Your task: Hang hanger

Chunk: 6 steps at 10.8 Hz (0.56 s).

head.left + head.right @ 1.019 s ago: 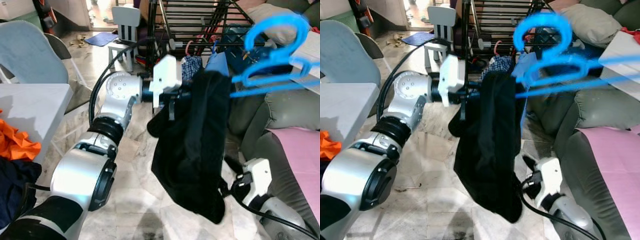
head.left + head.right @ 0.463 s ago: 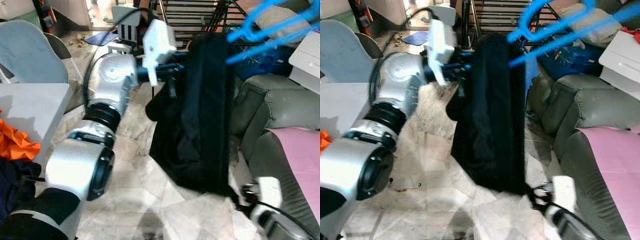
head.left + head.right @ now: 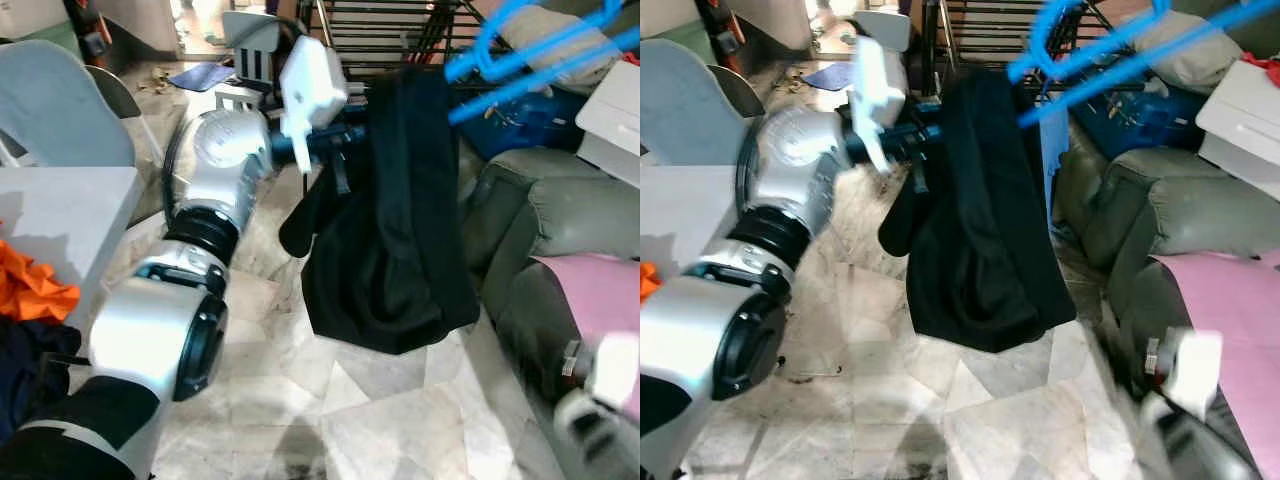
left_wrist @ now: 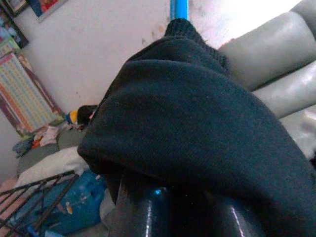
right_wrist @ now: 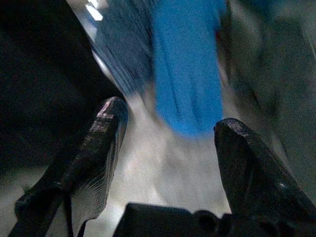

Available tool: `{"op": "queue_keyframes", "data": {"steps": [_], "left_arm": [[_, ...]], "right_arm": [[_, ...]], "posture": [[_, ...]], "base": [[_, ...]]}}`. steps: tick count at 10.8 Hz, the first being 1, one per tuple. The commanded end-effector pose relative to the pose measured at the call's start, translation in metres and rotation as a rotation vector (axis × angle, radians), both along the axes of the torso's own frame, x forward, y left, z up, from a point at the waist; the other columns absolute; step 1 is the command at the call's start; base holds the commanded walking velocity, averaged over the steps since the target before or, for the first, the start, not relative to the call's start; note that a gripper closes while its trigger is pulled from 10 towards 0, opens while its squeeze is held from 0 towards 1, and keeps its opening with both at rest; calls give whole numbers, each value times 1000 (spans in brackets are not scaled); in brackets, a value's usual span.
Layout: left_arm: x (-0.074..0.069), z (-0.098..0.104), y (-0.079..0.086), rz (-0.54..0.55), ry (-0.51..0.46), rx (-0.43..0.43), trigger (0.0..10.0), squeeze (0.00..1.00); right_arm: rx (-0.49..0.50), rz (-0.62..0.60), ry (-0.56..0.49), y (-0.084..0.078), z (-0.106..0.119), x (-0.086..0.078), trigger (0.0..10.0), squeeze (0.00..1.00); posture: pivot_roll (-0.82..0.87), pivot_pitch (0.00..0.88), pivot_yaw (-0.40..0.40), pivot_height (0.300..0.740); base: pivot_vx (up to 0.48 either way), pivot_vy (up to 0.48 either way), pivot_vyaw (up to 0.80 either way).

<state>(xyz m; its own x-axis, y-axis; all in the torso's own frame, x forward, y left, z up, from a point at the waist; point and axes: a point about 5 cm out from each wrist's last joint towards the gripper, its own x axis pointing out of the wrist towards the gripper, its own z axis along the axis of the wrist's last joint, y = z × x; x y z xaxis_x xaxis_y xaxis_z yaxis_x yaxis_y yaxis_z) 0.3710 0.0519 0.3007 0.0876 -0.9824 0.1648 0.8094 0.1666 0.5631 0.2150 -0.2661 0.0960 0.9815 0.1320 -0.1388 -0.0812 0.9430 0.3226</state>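
Reaching forward at the upper centre of the left eye view, the left gripper (image 3: pixel 345 150) is buried in a black garment (image 3: pixel 395 220), its fingers (image 4: pixel 148 217) pressed close together beneath the cloth in the left wrist view; whether they clench the cloth or the hanger bar under it cannot be told. The blue hanger (image 3: pixel 530 45) sits at the upper right of the frame, its hook rising out of the top edge and its two arms slanting down toward the garment's upper edge. The garment hangs from it in a thick folded mass, rounded at the bottom, well above the marble floor (image 3: pixel 300 400).

The right gripper (image 5: pixel 168 148) is released, fingers spread wide and holding nothing; a blurred blue shape lies beyond the gap. The right arm (image 3: pixel 600 390) appears blurred at the lower right of the head view.

Behind the hanger stands a black drying rack (image 3: pixel 390 30). A grey sofa (image 3: pixel 545 225) with a pink cloth (image 3: pixel 600 300) occupies the right side. A grey table (image 3: pixel 60 210) with an orange cloth (image 3: pixel 30 285) is at the left, and a small white chair (image 3: pixel 245 45) stands at the upper left.
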Motion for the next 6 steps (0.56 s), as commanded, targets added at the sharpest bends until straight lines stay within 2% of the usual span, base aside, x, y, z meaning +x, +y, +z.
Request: {"op": "queue_keyframes", "data": {"steps": [1, 4, 5, 6], "left_arm": [[0, 0, 1, 12, -23, 14, 0, 0], [-4, -10, -2, -37, -34, 68, 0, 0], [-7, -9, -5, -59, -48, 72, 0, 0], [-8, -7, -7, -74, -59, 68, 0, 0]], "right_arm": [[-4, 33, -47, 3, 8, -1, 10000, 1000], [-48, 111, -112, 2, 25, -1, 10000, 1000], [-46, 135, -114, 1, 27, 2, 10000, 1000], [-26, 180, -112, 7, 27, 3, 10000, 1000]], "posture": [[11, 0, -59, 740], [10, 0, -57, 740], [9, 0, -57, 740], [9, 0, -57, 740]], "base": [[0, 0, 0], [0, 0, 0], [0, 0, 0], [0, 0, 0]]}}
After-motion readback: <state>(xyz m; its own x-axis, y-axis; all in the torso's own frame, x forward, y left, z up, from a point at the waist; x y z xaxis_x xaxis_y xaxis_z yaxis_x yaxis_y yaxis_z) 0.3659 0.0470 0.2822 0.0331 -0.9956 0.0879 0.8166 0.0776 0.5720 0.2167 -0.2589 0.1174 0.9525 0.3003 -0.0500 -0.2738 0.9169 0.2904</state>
